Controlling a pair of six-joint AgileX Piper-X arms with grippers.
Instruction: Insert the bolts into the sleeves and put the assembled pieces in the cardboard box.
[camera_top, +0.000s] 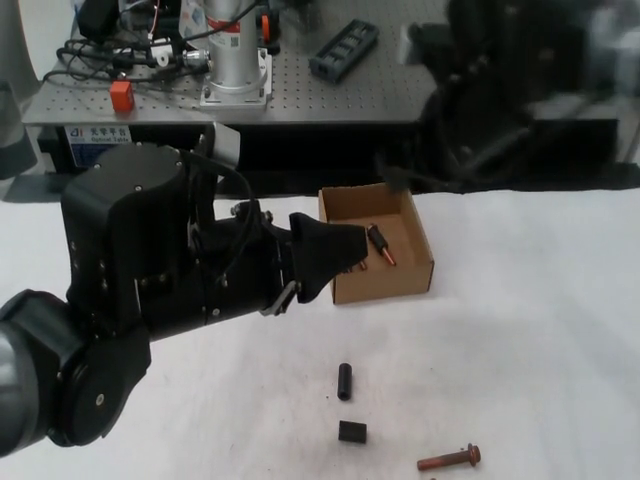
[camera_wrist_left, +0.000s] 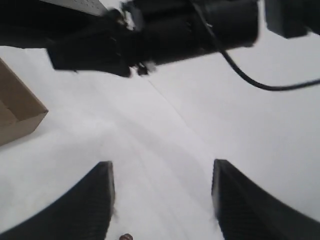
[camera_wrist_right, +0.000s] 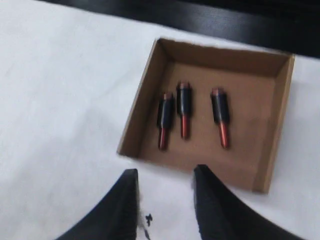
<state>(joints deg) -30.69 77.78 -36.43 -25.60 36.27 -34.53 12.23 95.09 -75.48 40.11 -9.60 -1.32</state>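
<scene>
**1. Left arm.** The left arm (camera_top: 140, 260) occupies the near left of the high view, raised above the white-covered counter (camera_top: 540, 330). The left gripper (camera_wrist_left: 162, 167) points across the counter toward its right side. Its fingers (camera_wrist_left: 92, 205) are spread wide with nothing between them, and bare counter shows in the gap.

**2. Right arm.** The right arm (camera_top: 500, 100) is at the far right of the high view, on the near side of the cardboard box (camera_top: 385, 285). The right gripper (camera_wrist_right: 165, 175) is above the counter with the box just past its tips. Its fingers (camera_wrist_right: 120, 205) are parted and hold nothing.

**3. Cardboard box.** The box sits on the counter with its top open. On its floor lie 3 assembled pieces (camera_wrist_right: 183, 105), each a copper-coloured bolt inside a black sleeve. All 3 lie roughly parallel. 2 are close side by side and 1 lies apart from them.

**4. Loose parts.** 2 loose sleeves (camera_top: 344, 381), both black, lie on the counter on the near side of the box, close together but not touching. 1 loose bolt (camera_top: 450, 459) lies to the right of the nearer sleeve, apart from it. In the left wrist view a copper-coloured bolt end is visible on the counter by the left gripper. Whether it is the same bolt cannot be told.

**5. Background.** A perforated metal board (camera_top: 330, 100) behind the counter carries cables and hardware.
</scene>
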